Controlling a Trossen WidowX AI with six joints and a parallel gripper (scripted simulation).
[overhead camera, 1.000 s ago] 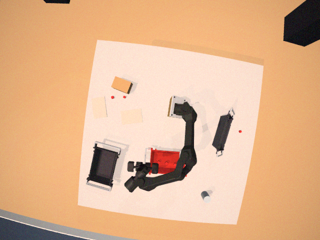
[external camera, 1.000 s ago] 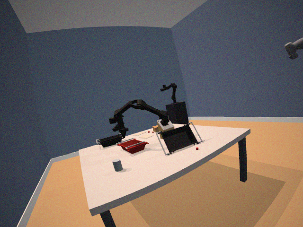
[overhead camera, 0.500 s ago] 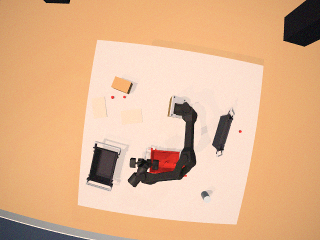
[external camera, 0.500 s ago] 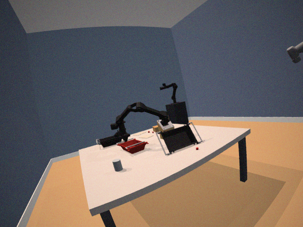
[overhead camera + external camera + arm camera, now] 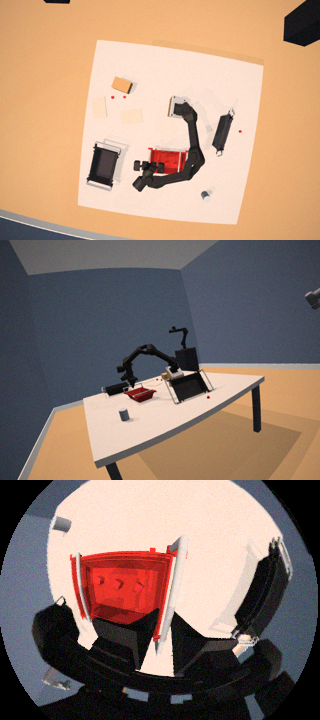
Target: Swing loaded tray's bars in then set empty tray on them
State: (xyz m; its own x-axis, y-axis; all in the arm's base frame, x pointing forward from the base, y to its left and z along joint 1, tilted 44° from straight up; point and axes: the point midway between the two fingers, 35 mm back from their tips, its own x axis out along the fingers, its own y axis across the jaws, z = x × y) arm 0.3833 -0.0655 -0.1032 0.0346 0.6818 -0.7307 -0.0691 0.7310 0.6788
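Note:
The red loaded tray [image 5: 165, 169] [image 5: 141, 398] [image 5: 125, 611] stands upright, with three small red blocks [image 5: 119, 584] visible inside. One wire bar [image 5: 179, 161] [image 5: 143, 393] [image 5: 80, 587] lies across its top, near one end. Its other bar [image 5: 136, 384] [image 5: 175, 587] stands raised at the opposite end. My gripper [image 5: 149, 165] [image 5: 132, 386] [image 5: 166, 612] is at that raised bar, pointing down, its fingers slightly apart; no grip on the bar shows. An empty black tray [image 5: 103, 164] [image 5: 116, 389] [image 5: 265, 590] stands beyond that end, bars swung out.
Another black tray [image 5: 222, 131] [image 5: 191, 387] stands tipped on its side. A grey cylinder [image 5: 206, 197] [image 5: 124, 414] [image 5: 62, 524] stands near a table edge. An orange block [image 5: 121, 84], two pale flat plates [image 5: 99, 107] [image 5: 131, 116] and loose red cubes [image 5: 112, 97] [image 5: 240, 131] lie about.

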